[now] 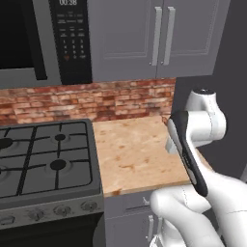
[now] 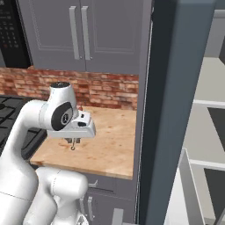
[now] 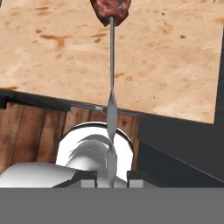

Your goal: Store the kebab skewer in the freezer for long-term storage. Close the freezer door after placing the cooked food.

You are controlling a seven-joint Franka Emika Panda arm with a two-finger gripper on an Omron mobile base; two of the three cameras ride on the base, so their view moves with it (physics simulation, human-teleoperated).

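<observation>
- Gripper (image 3: 111, 175) clamped tight on the bare handle end of the kebab skewer (image 3: 111, 87); thin shaft running straight out from between the fingertips (image 3: 87, 176), reddish-brown meat chunk way out at the far tip.
- So pickup looks done: skewer off the wooden countertop (image 2: 110, 140), hanging just above it in the right base view, under the hand.
- Still left, by the look of it: carry over to the freezer (image 2: 206, 110), set the skewer on a shelf, let go, then swing the freezer door (image 2: 169, 110) shut. Roughly a third of the way in, just a guess.
- Just beyond and below the skewer tip: bare countertop only.
- Off to the gripper's side, past the counter edge: freezer door standing open, edge-on, between the hand and the compartment.
- Further behind that door: pale grey freezer shelves, nothing visible on them as far as can be told; part of the interior hidden, so not 100% sure.
- On the other side of the arm: gas stove (image 1: 48, 159); microwave (image 1: 46, 38) and grey wall cabinets (image 1: 154, 38) up beyond it.
</observation>
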